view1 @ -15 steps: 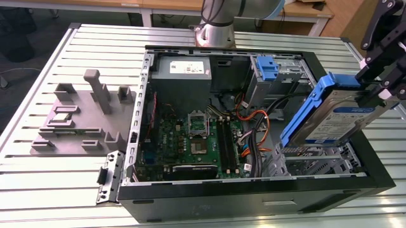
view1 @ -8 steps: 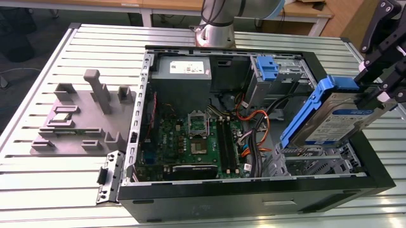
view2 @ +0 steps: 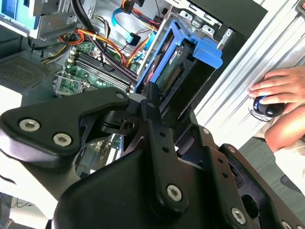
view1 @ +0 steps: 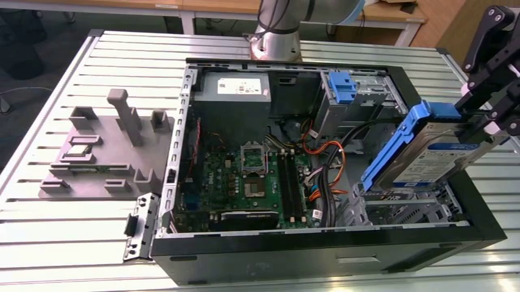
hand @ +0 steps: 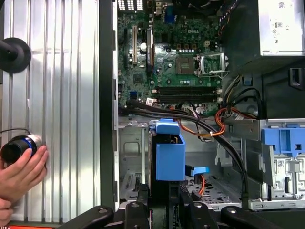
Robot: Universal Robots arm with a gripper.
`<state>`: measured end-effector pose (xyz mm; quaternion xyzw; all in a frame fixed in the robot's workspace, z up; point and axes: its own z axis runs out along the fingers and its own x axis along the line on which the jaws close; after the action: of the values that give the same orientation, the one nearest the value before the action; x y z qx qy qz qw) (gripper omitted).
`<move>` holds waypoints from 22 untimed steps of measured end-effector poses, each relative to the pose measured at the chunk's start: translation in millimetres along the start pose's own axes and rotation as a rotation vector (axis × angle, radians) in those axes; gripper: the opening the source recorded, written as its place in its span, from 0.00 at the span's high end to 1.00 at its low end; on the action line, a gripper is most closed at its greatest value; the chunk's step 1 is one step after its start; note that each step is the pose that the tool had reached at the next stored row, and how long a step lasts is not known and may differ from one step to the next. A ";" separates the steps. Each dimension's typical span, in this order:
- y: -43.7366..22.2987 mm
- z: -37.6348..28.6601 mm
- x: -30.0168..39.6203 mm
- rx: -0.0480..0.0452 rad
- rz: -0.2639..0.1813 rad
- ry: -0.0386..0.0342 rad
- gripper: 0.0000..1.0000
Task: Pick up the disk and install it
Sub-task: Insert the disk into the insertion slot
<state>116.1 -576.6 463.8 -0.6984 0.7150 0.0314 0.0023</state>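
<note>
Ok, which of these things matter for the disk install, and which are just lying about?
Job in hand:
- the disk, held tilted in the pincer
- metal drive cage

Lying about:
- grey fixture block
- power supply
- motherboard
- a person's hand on a knob

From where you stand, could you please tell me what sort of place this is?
Probably a robotics lab or test bench for computer assembly: an open computer case lies on a slotted metal table, a grey parts fixture sits beside it, and the tool holds the disk over the case.
</note>
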 end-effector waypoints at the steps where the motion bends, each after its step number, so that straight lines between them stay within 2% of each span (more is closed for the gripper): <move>1: -0.9 0.3 0.0 0.0000 0.000 0.0000 0.65; 7: -2.5 4.8 0.1 0.0000 0.000 -0.0002 0.65; 22: -2.7 10.6 0.4 0.0000 0.000 -0.0003 0.65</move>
<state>118.4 -576.6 453.1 -0.6984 0.7150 0.0315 0.0024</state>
